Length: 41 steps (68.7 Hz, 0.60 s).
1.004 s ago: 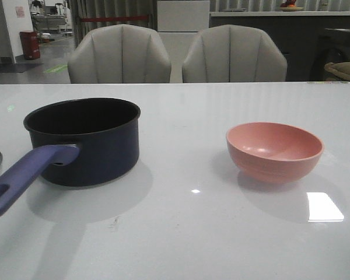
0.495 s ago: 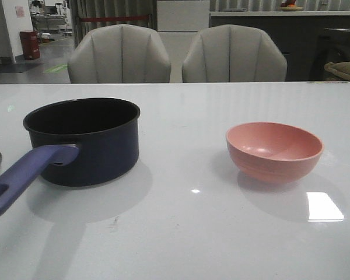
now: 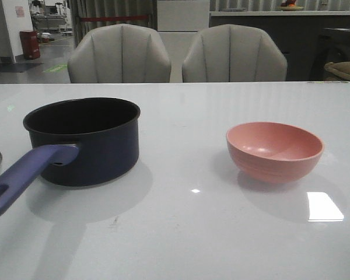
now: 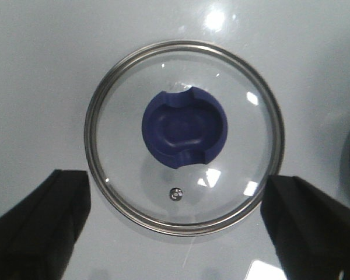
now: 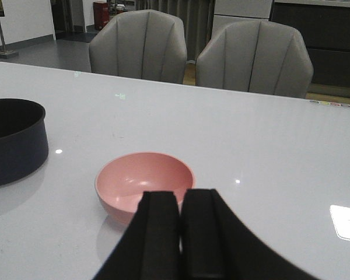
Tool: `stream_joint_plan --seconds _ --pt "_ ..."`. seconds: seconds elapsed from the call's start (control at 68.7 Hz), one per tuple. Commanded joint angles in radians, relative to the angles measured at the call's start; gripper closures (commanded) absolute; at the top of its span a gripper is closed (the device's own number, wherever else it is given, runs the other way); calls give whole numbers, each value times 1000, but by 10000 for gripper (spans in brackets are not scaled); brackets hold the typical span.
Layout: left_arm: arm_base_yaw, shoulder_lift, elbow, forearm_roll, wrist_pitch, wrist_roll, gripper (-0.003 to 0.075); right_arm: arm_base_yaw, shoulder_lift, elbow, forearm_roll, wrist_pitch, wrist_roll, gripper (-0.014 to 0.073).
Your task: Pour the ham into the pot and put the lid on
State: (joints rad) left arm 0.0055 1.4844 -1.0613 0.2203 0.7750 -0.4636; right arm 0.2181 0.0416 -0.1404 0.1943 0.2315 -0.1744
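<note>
One round glass lid [image 4: 185,137], metal-rimmed, lay on the glossy desk [image 3: 192,233] beneath the released left gripper [image 4: 178,224]; the right gripper [image 5: 179,224] was clenched near one smooth pink bowl [image 5: 144,182].

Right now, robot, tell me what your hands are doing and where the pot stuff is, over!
Left gripper open above lid, lid flat on table. Right gripper shut, empty, near pink bowl. Pot uncovered. No ham visible. Nothing blocking.

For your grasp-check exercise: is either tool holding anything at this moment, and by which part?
Nothing is held. The left tool is open above the lid; the right tool is shut on nothing.
</note>
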Motion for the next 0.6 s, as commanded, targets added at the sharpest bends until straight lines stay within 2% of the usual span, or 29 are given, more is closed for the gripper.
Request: stream_joint_plan --seconds 0.0,0.087,0.32,0.582 --pt "21 33 -89 -89 18 103 92 1 11 -29 1 -85 -12 434" --pt "34 93 -155 -158 72 166 92 1 11 -29 1 -85 -12 434" --pt "83 231 -291 -192 207 169 92 1 11 -29 1 -85 -12 434" --pt "88 327 -375 -197 246 192 92 1 11 -29 1 -85 -12 434"
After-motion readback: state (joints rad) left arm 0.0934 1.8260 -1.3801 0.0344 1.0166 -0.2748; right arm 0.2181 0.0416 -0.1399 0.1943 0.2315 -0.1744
